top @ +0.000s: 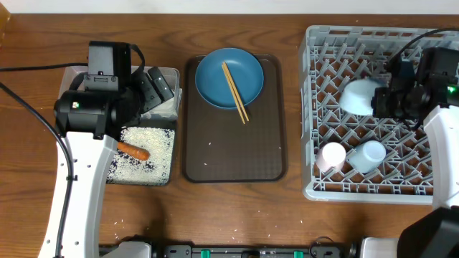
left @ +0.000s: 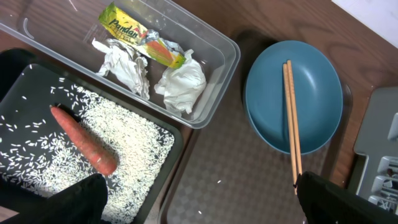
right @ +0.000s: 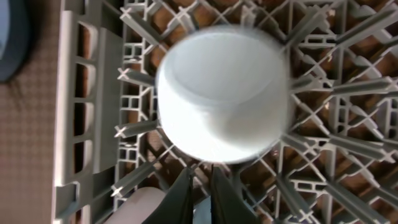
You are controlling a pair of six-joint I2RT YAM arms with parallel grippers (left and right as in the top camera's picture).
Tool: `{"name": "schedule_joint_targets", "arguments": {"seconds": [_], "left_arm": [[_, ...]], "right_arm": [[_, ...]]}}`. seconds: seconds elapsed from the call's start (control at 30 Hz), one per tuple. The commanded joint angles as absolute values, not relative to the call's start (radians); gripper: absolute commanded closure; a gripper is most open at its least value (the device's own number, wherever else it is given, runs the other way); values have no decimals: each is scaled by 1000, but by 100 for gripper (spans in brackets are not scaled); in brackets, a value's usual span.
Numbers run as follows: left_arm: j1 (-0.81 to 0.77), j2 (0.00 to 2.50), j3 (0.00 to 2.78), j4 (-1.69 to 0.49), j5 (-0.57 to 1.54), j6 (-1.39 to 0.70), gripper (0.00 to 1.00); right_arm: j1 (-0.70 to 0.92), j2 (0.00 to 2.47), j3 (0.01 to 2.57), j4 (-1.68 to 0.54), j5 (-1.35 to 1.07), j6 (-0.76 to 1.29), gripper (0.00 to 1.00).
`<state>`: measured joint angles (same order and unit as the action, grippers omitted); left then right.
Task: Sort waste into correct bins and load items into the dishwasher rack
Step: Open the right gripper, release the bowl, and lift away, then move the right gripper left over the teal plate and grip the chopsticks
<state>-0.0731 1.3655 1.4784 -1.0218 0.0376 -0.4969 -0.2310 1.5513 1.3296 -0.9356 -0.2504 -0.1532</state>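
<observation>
the right hand point(right: 202, 194) sits low over the dishwasher rack point(right: 93, 93), its fingers nearly together with a thin gap between them, tips at the edge of the upside-down white bowl point(right: 224, 93); whether they pinch its rim i cannot tell. the left hand point(left: 199, 190) is spread wide and empty near the clear container beside the black tray point(left: 22, 78), where the carrot point(left: 84, 140) lies on rice point(left: 130, 146). chopsticks point(left: 291, 118) rest across the blue plate point(left: 267, 93).

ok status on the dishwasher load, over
Status: left gripper open, empty. right gripper narrow at rim of white bowl, grip unclear; bowl sits in rack. Not yet loaded: blue plate, chopsticks, on brown tray. Nothing blocking.
</observation>
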Motion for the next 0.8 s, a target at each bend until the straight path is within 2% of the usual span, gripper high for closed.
{"name": "schedule_joint_targets", "arguments": {"seconds": [0.0, 0.17, 0.4, 0.77], "left_arm": [[-68, 1367, 1475, -1024, 21, -490, 1], [-68, 1367, 1475, -1024, 22, -490, 1], [-68, 1367, 1475, -1024, 22, -490, 1], [-68, 1367, 1475, -1024, 22, -490, 1]], "right_arm": [[-221, 1520, 1335, -947, -317, -142, 88], [-221, 1483, 1335, -947, -428, -142, 81], [-187, 1445, 1335, -923, -541, -97, 81], [22, 1454, 1332, -820, -512, -11, 81]]}}
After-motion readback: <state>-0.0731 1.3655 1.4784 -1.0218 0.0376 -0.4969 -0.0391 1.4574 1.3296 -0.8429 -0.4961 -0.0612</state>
